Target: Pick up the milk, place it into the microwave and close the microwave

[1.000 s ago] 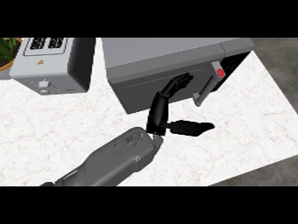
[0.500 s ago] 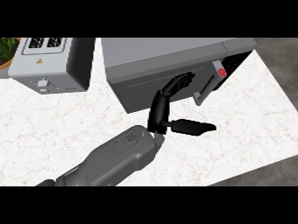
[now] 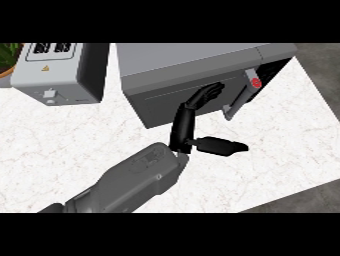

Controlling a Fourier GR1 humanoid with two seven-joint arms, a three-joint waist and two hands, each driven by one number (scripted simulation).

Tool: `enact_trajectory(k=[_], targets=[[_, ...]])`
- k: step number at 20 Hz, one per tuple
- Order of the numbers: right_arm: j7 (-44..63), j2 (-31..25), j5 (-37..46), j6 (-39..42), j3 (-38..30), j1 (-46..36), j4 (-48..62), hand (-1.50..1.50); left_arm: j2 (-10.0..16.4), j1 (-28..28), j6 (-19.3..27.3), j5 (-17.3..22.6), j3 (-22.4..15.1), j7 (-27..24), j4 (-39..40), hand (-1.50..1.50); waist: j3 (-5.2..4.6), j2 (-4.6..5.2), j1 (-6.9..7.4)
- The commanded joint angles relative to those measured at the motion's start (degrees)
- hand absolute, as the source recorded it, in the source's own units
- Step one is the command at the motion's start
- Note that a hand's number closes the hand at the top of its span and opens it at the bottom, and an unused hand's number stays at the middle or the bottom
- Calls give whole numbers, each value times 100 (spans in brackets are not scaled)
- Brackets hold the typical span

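Touching the microwave door (image 3: 158,100), left robot hand (image 3: 182,125) spread: fingers (image 3: 199,100) straight along the flat dark-grey panel, thumb out sideways. The door handle, the grey part with red spot, sits just right of the fingertips on the boxy grey microwave (image 3: 195,57); door shut.

Only one view covers this spot. It looks from the robot's head steeply down onto the white worktop (image 3: 55,145) from close above. The microwave (image 3: 188,60) and a toaster (image 3: 55,75) line the far side at the top, showing mostly their upper faces. A grey forearm (image 3: 129,185) enters from the lower edge, and dark floor (image 3: 335,65) shows past the worktop's right side.
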Motion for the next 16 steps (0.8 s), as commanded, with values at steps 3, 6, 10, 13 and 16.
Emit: enact_trajectory(k=[3,6,10,13,16], targets=[[304,188,-843,243,172,-142,403,-150,3,-306,68,256,267,-77,462,-150,-16,16,-20],[302,179,-1017,343,186,-235,555,-150,3,-365,91,355,319,-138,490,-150,-9,52,-80],[397,42,-1286,449,56,-380,789,-150,3,-339,38,476,349,-237,573,-150,-11,41,-78],[440,-61,-1490,583,-10,-467,984,-150,3,-409,49,534,338,-275,570,-150,-2,37,-125],[507,-179,-1636,653,-73,-606,1096,-150,3,-360,2,591,295,-342,650,-150,-11,41,-124]])
